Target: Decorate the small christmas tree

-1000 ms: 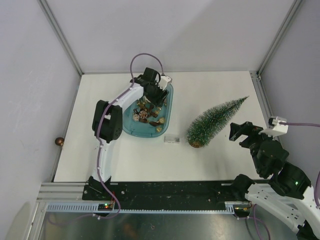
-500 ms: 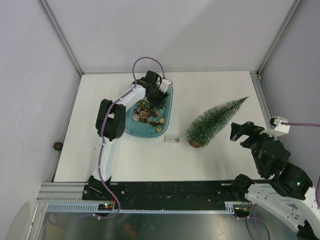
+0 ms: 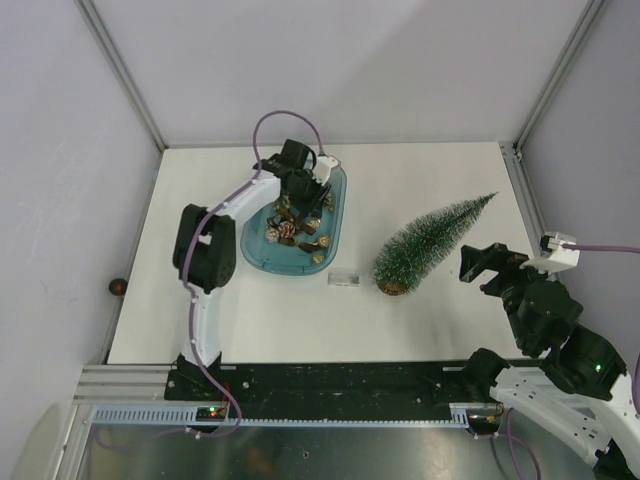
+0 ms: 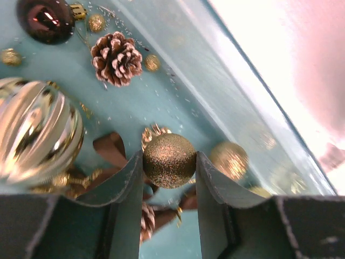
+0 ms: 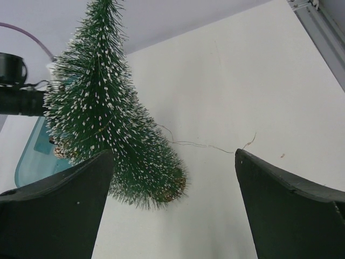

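Overhead: we see a white table (image 3: 300, 320) with both arms reaching out from its near edge.
Small christmas tree (image 3: 430, 243): it stands upright on the right half of the table. Its round base rests on the table and its tip points up. It is well apart from the tray.
Teal tray (image 3: 336, 236): it sits left of centre and holds a pile of gold and brown ornaments.
Left gripper (image 4: 169, 159): we find it down inside the tray, its two fingers pressed against either side of a gold glitter ball (image 4: 168, 162). We cannot tell whether the ball is off the tray floor.
Around the ball: a frosted pinecone (image 4: 116, 58) lies farther in. A large ribbed gold bauble (image 4: 35, 135) is at the left and a dark glossy ball (image 4: 44, 19) sits in the upper corner. A second glitter ball (image 4: 229, 159) is just beside the right finger, and a brown ribbon (image 4: 110, 148) lies under the jaws.
Right gripper (image 5: 173, 152): its fingers stand wide apart with nothing between them, hovering near the tree on its right side without touching it.
Small clear box (image 3: 344, 278): it rests on the table between the tray and the tree's base.
Thin wire (image 5: 210, 144): we notice it lying on the table by the tree.
Brown ball (image 3: 117, 287): it lies off the table, beyond the left edge.
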Robot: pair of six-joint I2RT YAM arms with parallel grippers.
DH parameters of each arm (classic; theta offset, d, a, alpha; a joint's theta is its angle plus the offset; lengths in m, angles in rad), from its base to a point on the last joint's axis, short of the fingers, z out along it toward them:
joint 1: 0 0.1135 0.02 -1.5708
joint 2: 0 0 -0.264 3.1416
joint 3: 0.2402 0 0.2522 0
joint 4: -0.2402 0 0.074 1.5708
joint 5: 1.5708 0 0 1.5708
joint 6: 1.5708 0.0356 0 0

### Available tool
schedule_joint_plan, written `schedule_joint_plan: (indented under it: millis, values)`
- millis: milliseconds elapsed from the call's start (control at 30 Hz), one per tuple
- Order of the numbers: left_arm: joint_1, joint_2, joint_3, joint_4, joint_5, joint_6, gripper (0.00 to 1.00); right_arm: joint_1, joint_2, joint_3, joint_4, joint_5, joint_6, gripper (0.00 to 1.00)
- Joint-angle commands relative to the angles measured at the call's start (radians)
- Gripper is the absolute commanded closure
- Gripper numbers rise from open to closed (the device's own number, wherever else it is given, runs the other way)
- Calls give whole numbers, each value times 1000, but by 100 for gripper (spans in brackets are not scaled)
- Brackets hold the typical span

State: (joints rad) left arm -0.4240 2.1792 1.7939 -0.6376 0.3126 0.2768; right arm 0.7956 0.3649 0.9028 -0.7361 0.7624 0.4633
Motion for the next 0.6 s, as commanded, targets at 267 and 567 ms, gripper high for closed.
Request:
schedule_joint_plan:
  millis: [267, 567]
  values:
    - [-75, -592, -131, 6, 119, -92, 86, 4, -25, 70, -2, 4, 6, 1]
    - [-303, -725, -123, 9, 172, -98, 86, 4, -55, 85, -7, -2, 28, 1]
